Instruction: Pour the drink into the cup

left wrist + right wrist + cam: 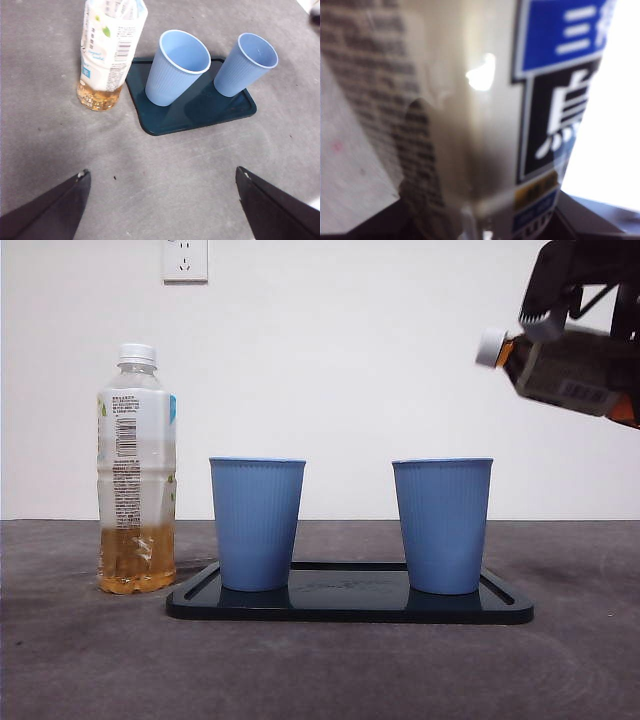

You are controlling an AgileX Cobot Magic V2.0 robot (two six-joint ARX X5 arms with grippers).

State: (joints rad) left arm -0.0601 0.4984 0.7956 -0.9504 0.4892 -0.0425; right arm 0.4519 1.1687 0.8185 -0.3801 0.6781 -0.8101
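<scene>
a dark tray [350, 608] sits on a grey table [90, 660] and carries two upright blue cups, the left cup [257, 524] and the right cup [442, 525], standing apart. just beside the tray's left end stands a clear bottle [137, 470] with a white cap and a little amber drink at the bottom. high at the right, the right tool [560, 310] grips a dark drink bottle [565, 370], tilted with its white cap pointing left, above and right of the right cup. the left tool [160, 200] hovers over the table with jaws spread wide, holding nothing.
</scene>
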